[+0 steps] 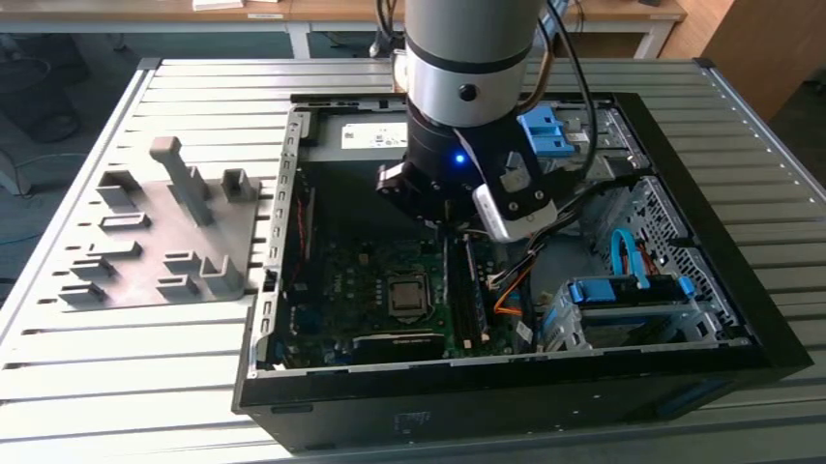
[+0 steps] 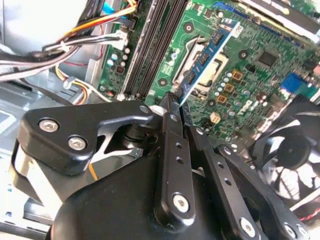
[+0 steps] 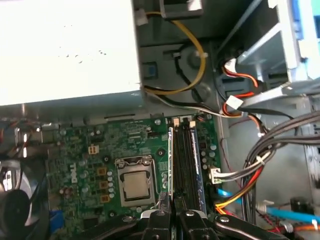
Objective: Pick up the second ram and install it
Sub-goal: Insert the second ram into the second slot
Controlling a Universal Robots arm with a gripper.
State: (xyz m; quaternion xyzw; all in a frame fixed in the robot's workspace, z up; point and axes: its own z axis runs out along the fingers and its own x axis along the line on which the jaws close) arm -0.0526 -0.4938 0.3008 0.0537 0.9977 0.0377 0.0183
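Tool (image 2: 175,102) clamped on the second ram (image 2: 207,55), stick edge-on over the motherboard (image 3: 100,150), parallel to the memory slots (image 3: 186,160), right beside the CPU socket (image 3: 135,182). Can't tell if seated. Exterior view: arm (image 1: 465,58) centre frame inside the open case (image 1: 516,396); grey fixture plate (image 1: 142,242) left of it on tabletop (image 1: 130,387).

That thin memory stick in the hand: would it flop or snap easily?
Probably stiff: the ram juts straight from the hand without sagging. Likely light, being so thin. Perhaps fragile: bare chips line its face.
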